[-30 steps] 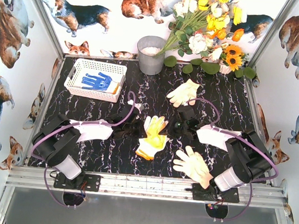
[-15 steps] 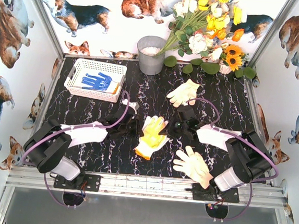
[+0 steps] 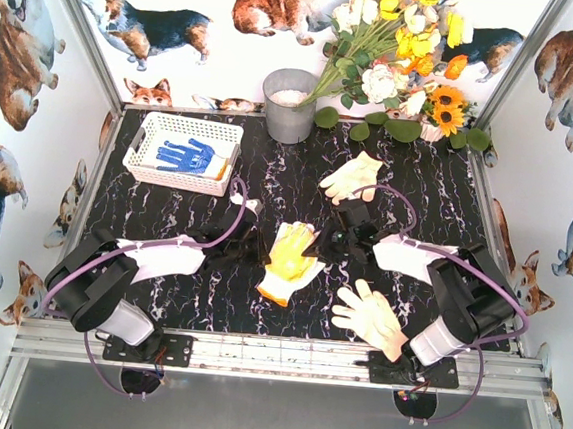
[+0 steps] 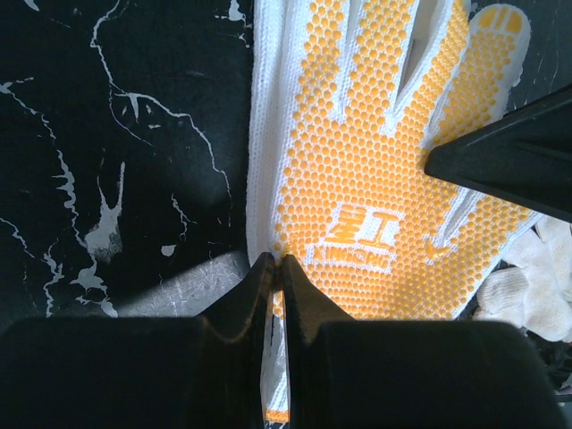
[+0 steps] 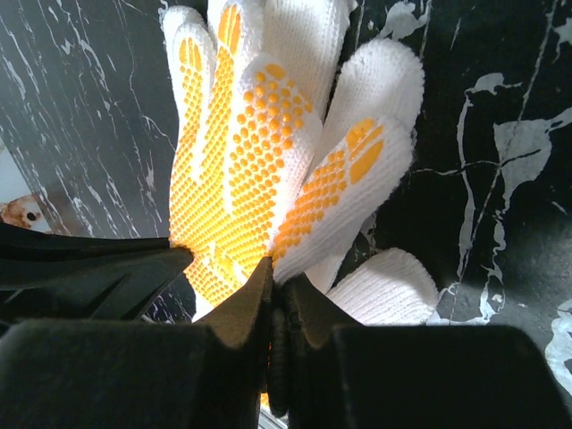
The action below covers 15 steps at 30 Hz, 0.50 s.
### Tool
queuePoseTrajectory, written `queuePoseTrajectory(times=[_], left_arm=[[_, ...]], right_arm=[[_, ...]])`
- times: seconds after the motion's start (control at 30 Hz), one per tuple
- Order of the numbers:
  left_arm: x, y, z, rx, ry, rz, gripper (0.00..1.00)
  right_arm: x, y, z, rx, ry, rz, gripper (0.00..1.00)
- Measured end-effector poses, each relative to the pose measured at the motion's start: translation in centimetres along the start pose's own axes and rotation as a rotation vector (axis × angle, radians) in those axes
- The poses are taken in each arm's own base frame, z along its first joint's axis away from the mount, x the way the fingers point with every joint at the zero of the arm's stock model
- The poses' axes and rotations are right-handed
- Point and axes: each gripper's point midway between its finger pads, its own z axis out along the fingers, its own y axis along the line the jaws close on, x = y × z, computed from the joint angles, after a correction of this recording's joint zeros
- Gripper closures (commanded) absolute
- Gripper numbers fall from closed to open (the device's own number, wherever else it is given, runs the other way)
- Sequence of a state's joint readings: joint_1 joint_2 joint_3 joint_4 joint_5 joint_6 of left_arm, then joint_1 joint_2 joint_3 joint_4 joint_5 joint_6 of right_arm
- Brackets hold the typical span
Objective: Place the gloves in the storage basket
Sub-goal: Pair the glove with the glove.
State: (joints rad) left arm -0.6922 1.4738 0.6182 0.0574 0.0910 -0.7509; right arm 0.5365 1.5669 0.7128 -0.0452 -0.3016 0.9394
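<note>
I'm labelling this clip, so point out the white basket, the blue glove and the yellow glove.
white basket [image 3: 169,179], top external view, near lattice wall
blue glove [image 3: 186,156], top external view, its palm
yellow glove [image 4: 375,206], left wrist view, dotted palm

yellow-dotted glove [image 4: 375,179], blue glove [image 3: 186,156], white basket [image 3: 174,180], blk marble table [image 3: 280,174]

knitted rubber-dotted cloth glove [image 4: 375,179], glossy marble tabletop [image 4: 107,134]

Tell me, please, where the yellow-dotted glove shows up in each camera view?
Top external: the yellow-dotted glove lies mid-picture, slightly below centre.
Left wrist: the glove fills the upper right, palm dots up.
Right wrist: the glove stands upper centre, its fingers bunched.
Shared landmark: the white-veined black marble table under it.
</note>
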Motion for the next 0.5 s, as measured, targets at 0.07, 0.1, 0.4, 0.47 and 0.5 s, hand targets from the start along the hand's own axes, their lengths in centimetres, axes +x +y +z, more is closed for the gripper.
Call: queuePoseTrajectory(times=[0.07, 0.1, 0.4, 0.47, 0.5], left_arm=[[-0.1, 0.1, 0.0, -0.004, -0.004, -0.002, 1.00], [-0.1, 0.2, 0.0, -0.006, -0.006, -0.002, 1.00], [0.3, 0.6, 0.5, -0.016, 0.013, -0.005, 0.83], [0.5, 0.7, 0.6, -0.015, 0.021, -0.004, 0.79], [0.4, 0.6, 0.6, -0.014, 0.022, -0.004, 0.77]], right_arm=[[-0.1, 0.0, 0.1, 0.001, 0.001, -0.004, 0.99], [-0.1, 0.0, 0.2, 0.002, 0.002, -0.006, 0.99], [-0.5, -0.2, 1.1, 0.021, 0.009, -0.026, 0.95], [-0.6, -0.2, 1.1, 0.023, 0.007, -0.030, 0.92], [-0.6, -0.2, 1.1, 0.023, 0.007, -0.030, 0.90]])
